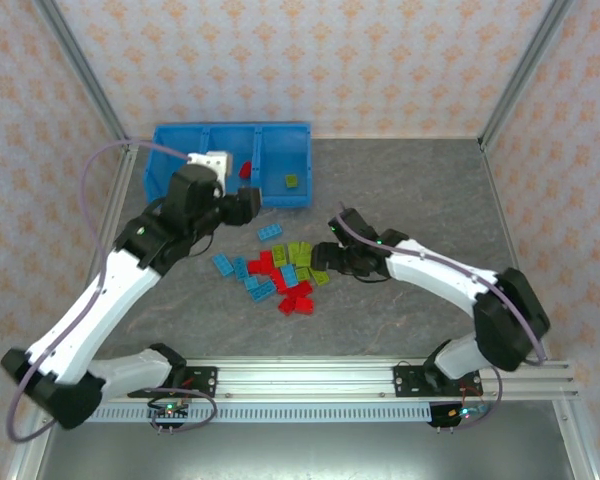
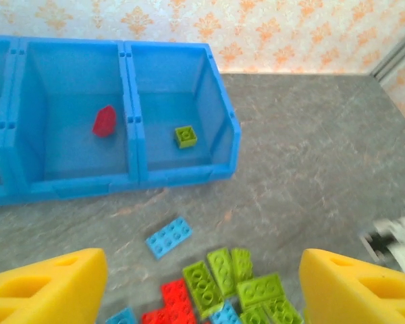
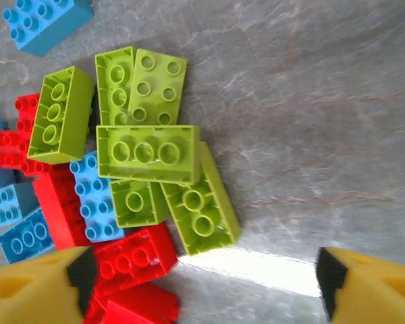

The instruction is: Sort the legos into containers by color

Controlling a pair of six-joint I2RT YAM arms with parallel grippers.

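The blue tray [image 1: 280, 140] stands at the back left with three compartments. Its middle compartment holds a red brick [image 2: 104, 121] and its right one a lime green brick [image 2: 185, 136]. The loose legos [image 1: 280, 270] lie mixed in red, light blue and green at the table's middle. My left gripper [image 1: 248, 205] hangs open between tray and pile, nothing between its yellow fingers [image 2: 47, 283]. A lone blue brick [image 2: 169, 237] lies ahead of it. My right gripper [image 3: 204, 277] is open at the pile's right edge, low beside the green bricks.
Patterned walls and metal posts [image 1: 80, 70] close in the back and sides. Bare grey tabletop [image 1: 430, 190] stretches right of the tray and pile. The rail with the arm bases [image 1: 300, 380] runs along the near edge.
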